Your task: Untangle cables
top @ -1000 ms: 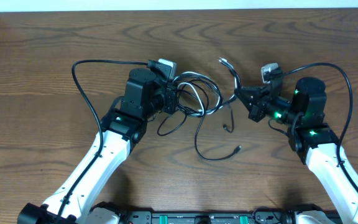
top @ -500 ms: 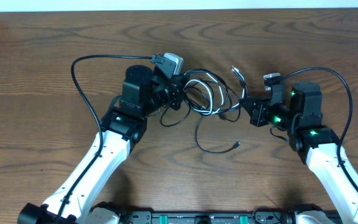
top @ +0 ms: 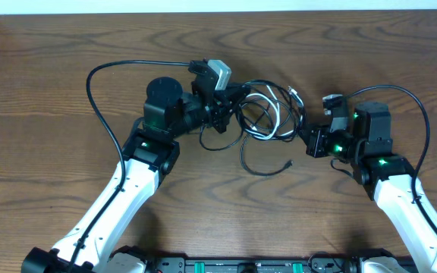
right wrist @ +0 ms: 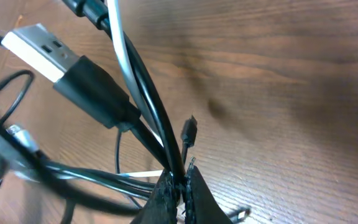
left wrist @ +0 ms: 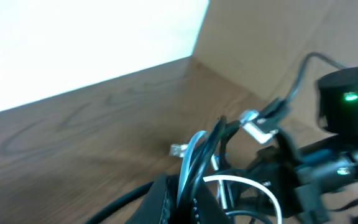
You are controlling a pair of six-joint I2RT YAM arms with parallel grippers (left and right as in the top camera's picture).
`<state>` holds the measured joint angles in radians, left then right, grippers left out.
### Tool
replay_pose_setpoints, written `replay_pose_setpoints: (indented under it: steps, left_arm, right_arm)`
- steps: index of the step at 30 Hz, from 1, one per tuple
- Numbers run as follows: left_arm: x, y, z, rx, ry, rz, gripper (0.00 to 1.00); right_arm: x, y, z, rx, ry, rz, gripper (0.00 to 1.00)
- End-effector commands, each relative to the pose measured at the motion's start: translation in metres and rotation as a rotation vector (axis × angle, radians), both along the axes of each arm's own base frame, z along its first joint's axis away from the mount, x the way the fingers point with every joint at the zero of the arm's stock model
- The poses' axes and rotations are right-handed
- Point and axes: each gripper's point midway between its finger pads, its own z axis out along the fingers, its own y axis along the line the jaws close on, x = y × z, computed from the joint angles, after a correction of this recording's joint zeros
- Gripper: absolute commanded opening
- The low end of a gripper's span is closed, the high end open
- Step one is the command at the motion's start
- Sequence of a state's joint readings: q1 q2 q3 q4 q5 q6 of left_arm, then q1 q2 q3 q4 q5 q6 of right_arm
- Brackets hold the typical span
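Both claws hold the cables (top: 268,121) at the upper centre of the overhead frame, lifted clear of the counter (top: 51,174). The left claw (top: 224,114) is clenched on the left side of the tangle, and the right claw (top: 309,140) is clenched on its right side. I judge this two-point hold to be for tension: with each side pinned, drawing the arms apart should open the loops and show which strand crosses which. One black loop (top: 253,163) sags toward the lower centre and ends in a small plug (top: 290,163) that hangs free in the air, apart from both claws.

What each view adds:
- Overhead: gives the whole layout, the spread of the loops and the free end. It does not resolve which strands each claw pinches.
- Right wrist: the fingertips at bottom centre are closed on a black strand (right wrist: 148,93) and a white strand (right wrist: 120,43) together. A USB plug (right wrist: 39,46) sits at upper left, beyond the pinch.
- Left wrist: blurred. Black and white strands rise from between the left fingers at bottom centre, and the right arm (left wrist: 347,99) shows at the right edge. I cannot tell which strands are pinched here
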<state>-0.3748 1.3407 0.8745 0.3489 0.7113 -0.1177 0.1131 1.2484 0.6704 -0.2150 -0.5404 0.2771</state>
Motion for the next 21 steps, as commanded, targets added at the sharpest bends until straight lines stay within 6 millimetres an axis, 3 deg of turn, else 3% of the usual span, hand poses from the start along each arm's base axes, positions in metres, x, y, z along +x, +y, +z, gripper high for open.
replay_pose_setpoints:
  steps: [1, 21]
  left_arm:
    - [-0.011, -0.002, 0.03, -0.065, -0.038, -0.053, 0.08]
    - [-0.032, 0.006, 0.079, -0.131, -0.153, -0.055, 0.08]
  right_arm:
    - [0.004, -0.012, -0.005, -0.054, 0.002, -0.052, 0.01]
    - [-0.003, -0.025, -0.019, -0.119, 0.064, -0.102, 0.03]
